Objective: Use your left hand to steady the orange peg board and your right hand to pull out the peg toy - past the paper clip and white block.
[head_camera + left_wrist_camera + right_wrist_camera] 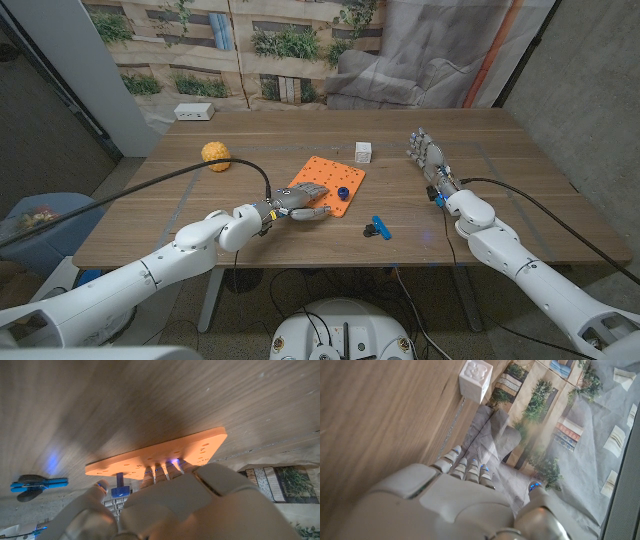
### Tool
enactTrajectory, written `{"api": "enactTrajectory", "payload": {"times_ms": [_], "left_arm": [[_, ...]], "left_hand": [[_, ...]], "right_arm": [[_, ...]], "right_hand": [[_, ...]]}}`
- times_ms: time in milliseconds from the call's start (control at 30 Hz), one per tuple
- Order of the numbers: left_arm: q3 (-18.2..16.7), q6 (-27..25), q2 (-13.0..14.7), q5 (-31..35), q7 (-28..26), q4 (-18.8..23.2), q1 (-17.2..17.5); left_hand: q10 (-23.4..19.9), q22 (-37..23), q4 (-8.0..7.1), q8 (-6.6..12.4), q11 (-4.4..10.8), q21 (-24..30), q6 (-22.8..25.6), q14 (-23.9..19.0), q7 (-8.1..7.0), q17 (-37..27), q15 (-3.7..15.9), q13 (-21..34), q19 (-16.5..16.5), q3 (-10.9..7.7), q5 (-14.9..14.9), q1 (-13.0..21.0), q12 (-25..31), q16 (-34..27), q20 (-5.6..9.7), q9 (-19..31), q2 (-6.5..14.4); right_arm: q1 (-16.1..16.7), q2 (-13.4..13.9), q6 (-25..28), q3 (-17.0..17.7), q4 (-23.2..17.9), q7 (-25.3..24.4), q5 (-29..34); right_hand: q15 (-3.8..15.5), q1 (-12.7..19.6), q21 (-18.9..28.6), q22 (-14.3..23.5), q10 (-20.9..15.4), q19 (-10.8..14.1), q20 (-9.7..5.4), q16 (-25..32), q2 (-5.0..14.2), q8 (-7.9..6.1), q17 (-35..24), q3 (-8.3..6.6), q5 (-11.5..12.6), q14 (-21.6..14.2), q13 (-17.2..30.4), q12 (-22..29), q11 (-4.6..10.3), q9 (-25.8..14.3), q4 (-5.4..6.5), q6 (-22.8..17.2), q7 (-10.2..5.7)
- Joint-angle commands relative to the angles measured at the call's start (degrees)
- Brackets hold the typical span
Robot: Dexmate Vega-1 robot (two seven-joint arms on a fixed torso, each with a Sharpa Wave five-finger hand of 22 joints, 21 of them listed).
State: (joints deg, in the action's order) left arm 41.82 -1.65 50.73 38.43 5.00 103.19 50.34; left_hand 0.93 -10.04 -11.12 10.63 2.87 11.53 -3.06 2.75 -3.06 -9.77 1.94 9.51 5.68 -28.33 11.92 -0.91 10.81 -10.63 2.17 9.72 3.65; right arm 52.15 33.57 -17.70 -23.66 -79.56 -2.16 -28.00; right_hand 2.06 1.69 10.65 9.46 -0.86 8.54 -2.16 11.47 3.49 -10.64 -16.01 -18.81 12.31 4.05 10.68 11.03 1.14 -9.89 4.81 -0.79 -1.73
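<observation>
Fingers of the left robot hand [300, 197] rest on the orange peg board [331, 180] mid-desk, steadying it; the blue peg toy [342, 192] stands in it. Right robot hand [428, 160], empty with fingers apart, hovers beside the white block [362, 152]. Blue paper clip [377, 228] lies near the front edge.

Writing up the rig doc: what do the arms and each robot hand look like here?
Both arms are glossy white rounded shells with grey joint sections near the wrists. A black cable loops over the table to each forearm. The left robot hand and right robot hand are grey and silver with segmented fingers; in the wrist views, their backs are smooth pale plates, and small blue lights glow at the fingers.
</observation>
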Motion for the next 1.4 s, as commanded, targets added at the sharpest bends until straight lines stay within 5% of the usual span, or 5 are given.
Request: {"api": "enactTrajectory", "payload": {"times_ms": [33, 533, 1400], "left_arm": [[0.34, 0.01, -0.24, 0.45, 1.11, -0.3, -0.97], [0.61, 0.15, -0.5, 0.81, 1.66, -0.66, -1.7], [0.73, 0.58, -0.39, 0.79, 2.25, -1.33, -2.54]], "left_hand": [[-0.05, -0.09, 0.09, 0.13, 0.28, 0.26, 0.31, 0.41, 0.28, -0.26, 2.25, 0.26, -0.29, 0.24, 0.58, 0.14, -0.12, 0.07, 7.1, 0.15, 6.71], [0.18, -0.03, 0.31, -0.09, 0.01, 0.13, -0.12, 0.52, 0.71, -0.22, 1.89, 0.28, -0.24, 0.19, 0.64, 0.35, -0.24, 0.19, 6.95, 0.16, 6.66], [0.37, 0.06, 0.68, 0.02, -0.05, 0.02, 0.22, 0.57, 0.71, -0.14, 1.78, 0.29, -0.45, -0.19, 0.74, 0.74, -0.31, 0.3, 6.84, 0.16, 6.68]], "right_arm": [[0.81, 4.59, 1.9, -2.06, -5.5, -5.27, 11.1], [3.41, 9.08, 7.57, -2.99, -14.32, -11.19, 22.89], [3.46, 16.47, 15.74, -5.18, -26.26, -7.84, 39.8]], "right_hand": [[0.3, 0.41, 0.37, 0.13, -0.84, 0.67, -0.12, 0.3, 0.39, -0.5, 0.08, -0.25, 0.27, -0.41, -0.01, 0.45, -0.11, -0.12, -0.21, -0.81, -0.5], [0.87, 1.7, 0.22, 0.13, -2.59, 0.88, -0.07, 0.2, 0.03, -0.67, 0.98, -0.49, 0.11, -0.75, 0.03, 0.82, -0.6, -0.17, -1.56, -2.23, -0.93], [-0.5, 5.81, 0.08, 0.07, -3.73, 1.24, 0.36, 0.49, -2.07, -1.15, 2.45, -1.16, -0.77, -2.23, 0.13, 0.69, -0.93, -0.38, -6.29, -5.11, -2.62]]}}
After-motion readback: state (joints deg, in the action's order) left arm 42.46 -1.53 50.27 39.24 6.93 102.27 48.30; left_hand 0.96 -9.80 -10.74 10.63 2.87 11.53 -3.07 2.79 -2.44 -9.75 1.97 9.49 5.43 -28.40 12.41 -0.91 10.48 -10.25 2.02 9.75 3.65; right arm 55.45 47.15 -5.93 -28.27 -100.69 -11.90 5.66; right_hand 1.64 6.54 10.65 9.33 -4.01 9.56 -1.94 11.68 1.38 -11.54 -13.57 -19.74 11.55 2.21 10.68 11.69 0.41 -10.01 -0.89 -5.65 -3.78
